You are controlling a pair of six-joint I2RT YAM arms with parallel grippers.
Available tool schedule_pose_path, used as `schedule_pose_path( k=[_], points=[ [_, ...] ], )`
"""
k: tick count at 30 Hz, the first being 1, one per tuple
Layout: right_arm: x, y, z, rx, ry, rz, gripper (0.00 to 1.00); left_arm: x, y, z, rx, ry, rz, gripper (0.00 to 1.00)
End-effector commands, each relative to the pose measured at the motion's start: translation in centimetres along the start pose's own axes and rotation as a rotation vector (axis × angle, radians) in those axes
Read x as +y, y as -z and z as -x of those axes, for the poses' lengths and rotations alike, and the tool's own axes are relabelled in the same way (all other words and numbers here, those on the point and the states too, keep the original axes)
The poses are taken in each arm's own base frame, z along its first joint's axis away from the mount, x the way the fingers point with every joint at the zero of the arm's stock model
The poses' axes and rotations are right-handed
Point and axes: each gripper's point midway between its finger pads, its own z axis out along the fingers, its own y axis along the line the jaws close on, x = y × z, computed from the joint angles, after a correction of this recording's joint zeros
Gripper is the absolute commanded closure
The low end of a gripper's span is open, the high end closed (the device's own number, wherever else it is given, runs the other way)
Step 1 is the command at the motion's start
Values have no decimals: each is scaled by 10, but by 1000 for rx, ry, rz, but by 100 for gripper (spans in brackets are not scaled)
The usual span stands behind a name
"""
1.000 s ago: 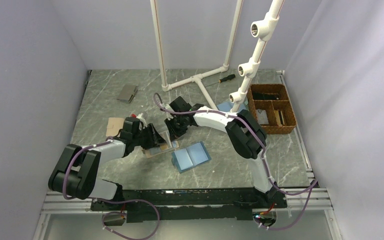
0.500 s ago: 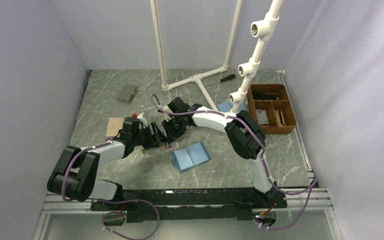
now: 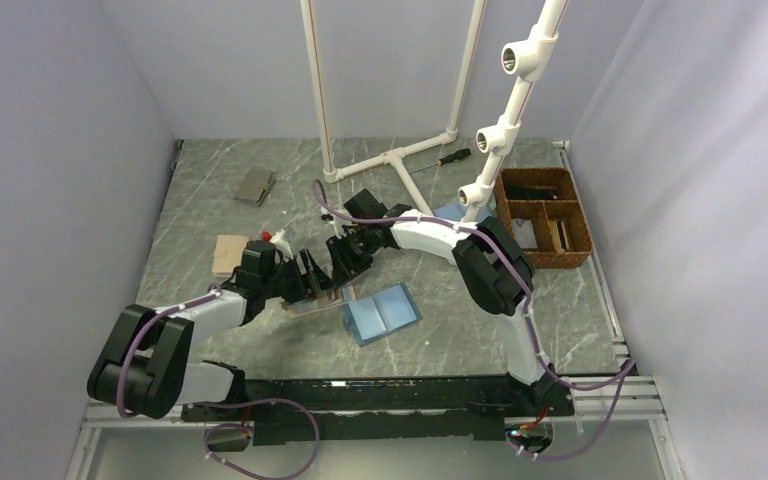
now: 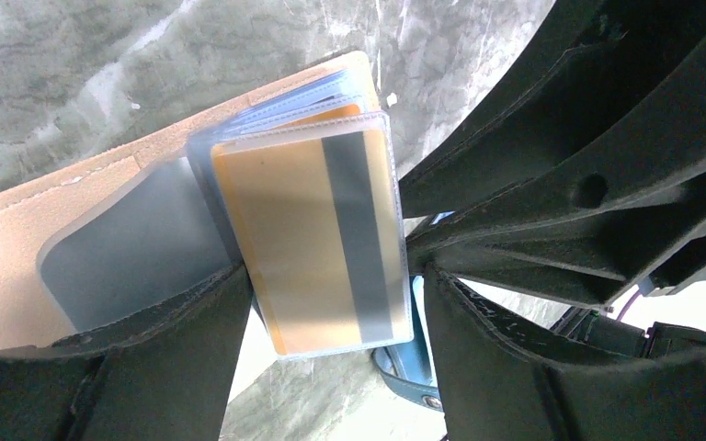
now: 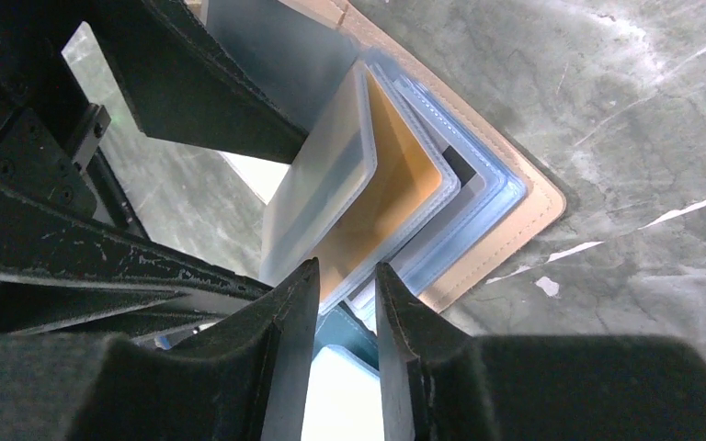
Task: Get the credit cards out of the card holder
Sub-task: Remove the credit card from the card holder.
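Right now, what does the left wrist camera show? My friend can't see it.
An orange card with a grey stripe, inside a clear sleeve, sits between the black fingers of the left hand. Behind it the tan card holder lies open on the marble table.

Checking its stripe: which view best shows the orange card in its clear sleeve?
Left wrist: the orange card faces it flat, grey stripe plain. Right wrist sees it obliquely, stripe faint; top external: not discernible.

No text legible — card holder point(image 4: 18, 248) included.
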Motion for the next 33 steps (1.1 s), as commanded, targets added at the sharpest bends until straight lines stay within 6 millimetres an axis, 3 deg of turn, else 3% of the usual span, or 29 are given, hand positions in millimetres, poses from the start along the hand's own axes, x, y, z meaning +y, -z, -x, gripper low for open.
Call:
schedule_pose_path(
  k=[1,18,21,26,33],
  points=[
    [32,8,12,-35,-14,184,68,4,0,-6,28,14,30,27],
    [36,3,7,-6,-56,252,66,4,-2,-7,48,-3,26,27],
    [48,6,6,-2,-60,321,72,4,-1,-7,47,-4,27,27],
    [67,11,8,1,-91,440,91,4,1,-6,40,-9,33,27],
    [80,12,8,20,-160,567,97,10,9,-5,17,-6,83,35]
  ],
)
